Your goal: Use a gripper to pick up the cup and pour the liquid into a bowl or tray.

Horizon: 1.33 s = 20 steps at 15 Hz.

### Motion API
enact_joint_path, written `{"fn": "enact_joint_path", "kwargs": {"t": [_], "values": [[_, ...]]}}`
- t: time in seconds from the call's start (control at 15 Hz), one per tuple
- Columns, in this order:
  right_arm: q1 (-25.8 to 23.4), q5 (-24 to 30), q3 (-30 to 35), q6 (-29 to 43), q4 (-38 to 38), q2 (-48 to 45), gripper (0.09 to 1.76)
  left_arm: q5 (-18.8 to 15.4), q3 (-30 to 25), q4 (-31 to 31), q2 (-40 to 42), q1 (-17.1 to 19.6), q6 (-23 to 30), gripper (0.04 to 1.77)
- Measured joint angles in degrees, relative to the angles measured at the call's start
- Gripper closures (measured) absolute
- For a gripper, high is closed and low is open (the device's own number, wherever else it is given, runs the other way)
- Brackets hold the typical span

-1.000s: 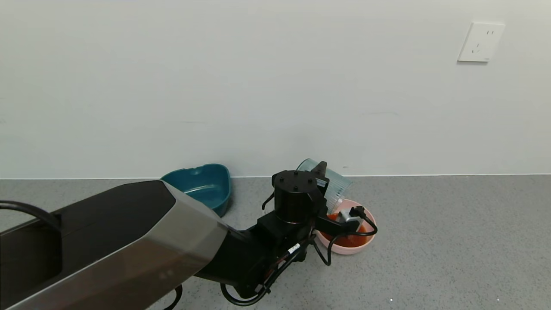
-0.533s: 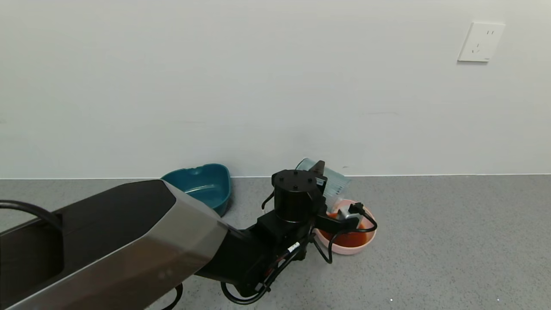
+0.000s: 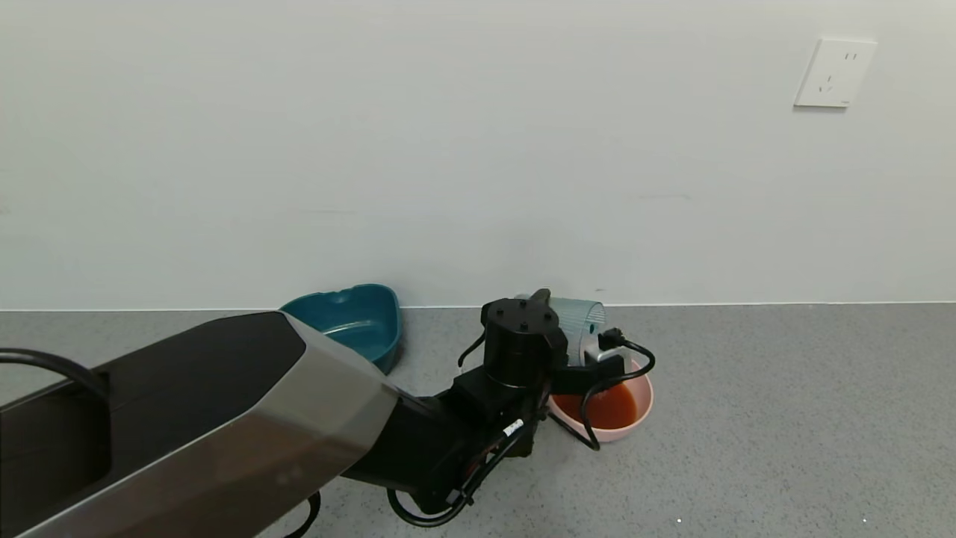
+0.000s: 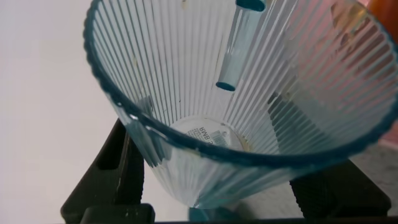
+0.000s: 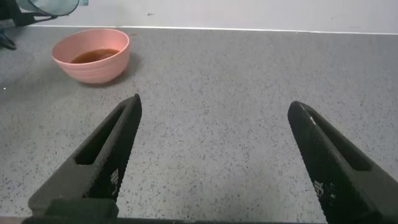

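Note:
My left gripper is shut on the ribbed pale teal cup and holds it on its side just above the pink bowl. Orange-red liquid lies in the bowl. In the left wrist view the cup fills the frame. Its inside looks empty down to a label on the base, and black fingers press its outer wall. My right gripper is open and empty, low over the grey floor. From there the bowl with liquid sits farther off.
A dark teal tub stands against the white wall, left of the bowl. My left arm's silver-and-black link fills the lower left of the head view. Black cables hang over the bowl. Speckled grey floor stretches to the right.
The left wrist has rolled. The cup has swung from a steep mouth-down tilt over the bowl to lying nearly level. The bowl now shows more liquid surface.

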<state>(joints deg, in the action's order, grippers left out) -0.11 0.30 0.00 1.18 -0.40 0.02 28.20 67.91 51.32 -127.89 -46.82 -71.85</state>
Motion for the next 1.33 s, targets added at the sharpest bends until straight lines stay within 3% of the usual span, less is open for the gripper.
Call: {"fn": "enact_joint_path", "kwargs": {"t": [0.53, 0.93, 1.07, 1.33], "values": [[-0.02, -0.01, 0.0, 0.0, 0.0, 0.0, 0.14, -0.02, 0.46, -5.41, 2.45, 0.55, 11.22, 0.52], [-0.02, -0.01, 0.0, -0.02, 0.0, 0.0, 0.14, -0.78, 0.48, -18.55, 7.74, 4.29, 18.52, 0.52], [-0.02, -0.01, 0.0, -0.02, -0.01, 0.0, 0.14, -2.51, 0.59, -24.23, 10.08, 5.38, 22.58, 0.52], [-0.02, 0.0, 0.0, -0.02, -0.01, 0.0, 0.14, -5.52, -0.91, -28.28, 13.36, 7.94, 28.88, 0.52]]}}
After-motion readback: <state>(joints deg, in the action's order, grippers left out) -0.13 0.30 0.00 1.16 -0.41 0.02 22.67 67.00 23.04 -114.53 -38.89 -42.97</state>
